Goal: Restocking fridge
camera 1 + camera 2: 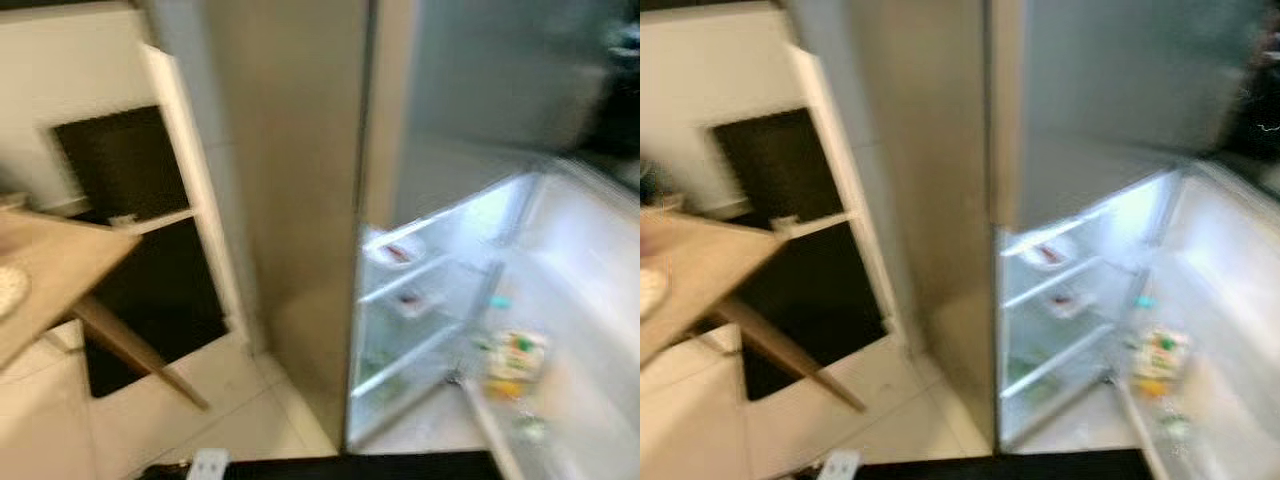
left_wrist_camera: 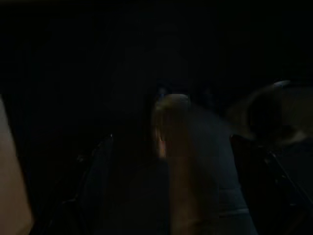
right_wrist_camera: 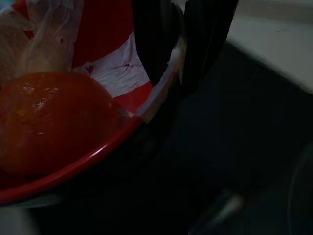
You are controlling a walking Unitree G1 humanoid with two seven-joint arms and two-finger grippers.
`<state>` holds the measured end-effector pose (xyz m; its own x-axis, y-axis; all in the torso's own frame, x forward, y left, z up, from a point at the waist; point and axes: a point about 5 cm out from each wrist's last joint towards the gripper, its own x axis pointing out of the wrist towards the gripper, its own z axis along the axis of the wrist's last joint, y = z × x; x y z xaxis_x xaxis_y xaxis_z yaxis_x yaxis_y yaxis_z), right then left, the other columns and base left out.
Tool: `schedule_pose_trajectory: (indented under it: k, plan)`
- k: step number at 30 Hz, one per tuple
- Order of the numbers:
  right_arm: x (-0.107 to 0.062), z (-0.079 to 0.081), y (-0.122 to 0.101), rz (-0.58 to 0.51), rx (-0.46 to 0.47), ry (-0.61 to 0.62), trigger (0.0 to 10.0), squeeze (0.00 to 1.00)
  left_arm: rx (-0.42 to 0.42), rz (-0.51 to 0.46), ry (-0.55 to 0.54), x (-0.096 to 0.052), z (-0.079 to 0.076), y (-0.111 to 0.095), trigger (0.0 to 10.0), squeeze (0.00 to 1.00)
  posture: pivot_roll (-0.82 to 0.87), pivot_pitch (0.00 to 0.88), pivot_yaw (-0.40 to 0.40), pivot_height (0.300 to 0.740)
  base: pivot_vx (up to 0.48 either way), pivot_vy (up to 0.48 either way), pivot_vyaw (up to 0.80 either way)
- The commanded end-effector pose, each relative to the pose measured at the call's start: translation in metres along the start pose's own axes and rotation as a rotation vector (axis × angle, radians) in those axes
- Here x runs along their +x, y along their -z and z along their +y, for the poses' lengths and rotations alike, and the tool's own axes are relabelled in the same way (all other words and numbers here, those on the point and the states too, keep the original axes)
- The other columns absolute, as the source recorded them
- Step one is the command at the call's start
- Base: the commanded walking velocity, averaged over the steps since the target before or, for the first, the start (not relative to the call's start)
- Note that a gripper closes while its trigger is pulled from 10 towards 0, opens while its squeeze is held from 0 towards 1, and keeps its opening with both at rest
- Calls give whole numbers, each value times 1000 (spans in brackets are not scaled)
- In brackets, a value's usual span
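Observation:
My right gripper point(image 3: 177, 63) is shut on the rim of a red bowl point(image 3: 98, 39), one black finger inside and one outside. In the bowl lie a round red-orange fruit point(image 3: 54, 122) and some crumpled clear wrap point(image 3: 44, 34). In the blurred head views, the fridge point(image 1: 300, 200) stands ahead, its lower compartment point(image 1: 430, 300) lit and open, with small packs on glass shelves. Its door point(image 1: 590, 290) swings out to the right and carries colourful items point(image 1: 515, 355) in a door rack. The left wrist view is very dark and shows just a dim rounded shape point(image 2: 195, 161).
A wooden table point(image 1: 60, 270) with slanted legs stands at the left. Behind it is a white wall point(image 1: 190, 180) with dark mats against it. Pale tiled floor point(image 1: 240, 400) lies between the table and the fridge. A small white object point(image 1: 207, 465) sits at the bottom edge.

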<state>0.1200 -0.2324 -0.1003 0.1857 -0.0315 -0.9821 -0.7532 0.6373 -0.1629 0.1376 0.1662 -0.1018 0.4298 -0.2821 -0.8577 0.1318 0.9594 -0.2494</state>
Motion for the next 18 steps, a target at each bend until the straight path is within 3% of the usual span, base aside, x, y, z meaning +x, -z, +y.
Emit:
schedule_pose_trajectory:
  k: [1,9,18]
  plan:
    - [1,4,-2,-5,-12,3,10000,0,15,-4,-1,2,-2,-5,10000,0,-50,0,9,740,0,0,0]
    - [1,2,-4,-6,-20,9,10000,0,10,-2,13,7,-15,-9,10000,0,-53,0,4,740,0,-386,0]
    - [-1,-4,-2,-3,-27,21,10000,0,0,-1,8,5,-10,-7,10000,0,-53,0,2,740,0,-426,0]
